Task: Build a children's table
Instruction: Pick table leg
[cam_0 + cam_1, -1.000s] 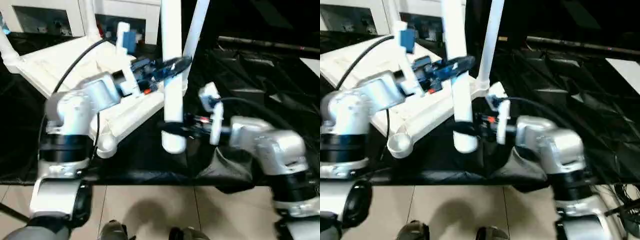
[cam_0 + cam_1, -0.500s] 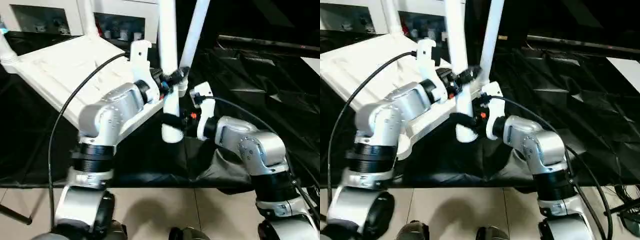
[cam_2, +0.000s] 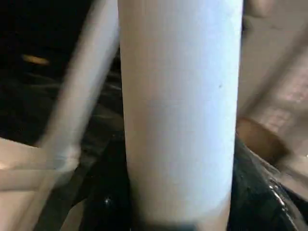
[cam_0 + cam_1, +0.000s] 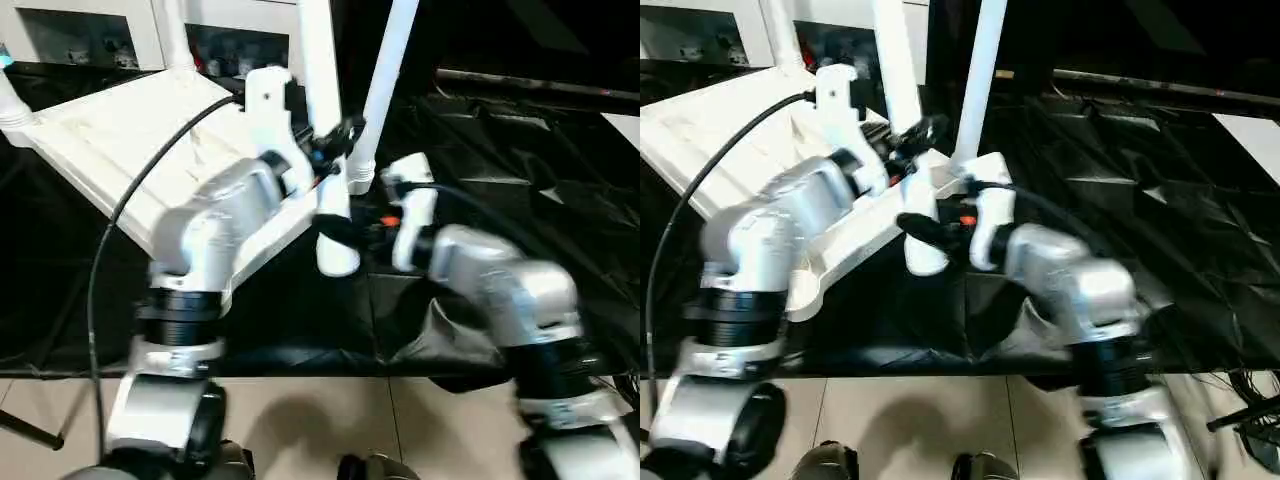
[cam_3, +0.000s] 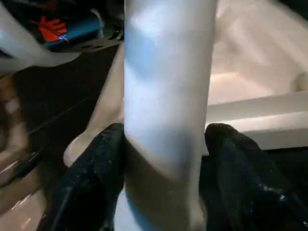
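Right now both grippers are closing around one loose white leg [image 4: 325, 150], which is standing nearly upright just off the near right corner of the upturned table top [image 4: 130, 140]. Up on the shaft, the left gripper [image 4: 335, 145] is clasping the leg, and its wrist view is showing black fingers [image 3: 103, 202] pressing against both sides of the white tube. Lower down, close to the leg's thick rounded end, the right gripper [image 4: 345, 228] is clamping the same leg, its dark pads [image 5: 96, 163] sitting tight on either side. The table top is lying ribbed side up on the black-draped desk [image 4: 470, 150], tilting, with its near edge running along behind the silver left forearm [image 4: 215, 225]. Another leg [image 4: 385, 75] is already standing in the socket at the top's right corner, just beside the held one, leaning slightly away, and a further leg [image 4: 175, 35] is rising from the far edge of the top.
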